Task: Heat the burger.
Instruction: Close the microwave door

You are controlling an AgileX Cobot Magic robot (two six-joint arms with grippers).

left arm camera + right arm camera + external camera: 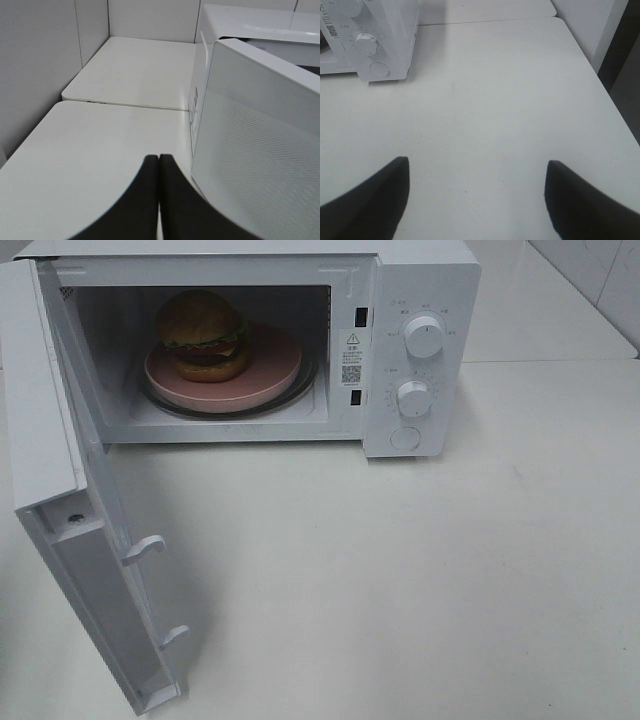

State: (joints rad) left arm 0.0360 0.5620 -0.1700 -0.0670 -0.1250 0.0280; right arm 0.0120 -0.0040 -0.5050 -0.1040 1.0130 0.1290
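Resting in the open microwave (440,300), upper left, is the burger (203,332).
Door (260,150) flanked by left jaws, pressed together; right jaws held apart.

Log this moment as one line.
load: tall golden-bun burger on round pink dish inside white microwave | white microwave door: open | left tool: shut, empty | right tool: open, empty

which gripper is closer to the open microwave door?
Left. The left gripper, shut, is right beside the door, on its outer face; the right gripper, open, hangs over the table, well away from the microwave, on its dial side.
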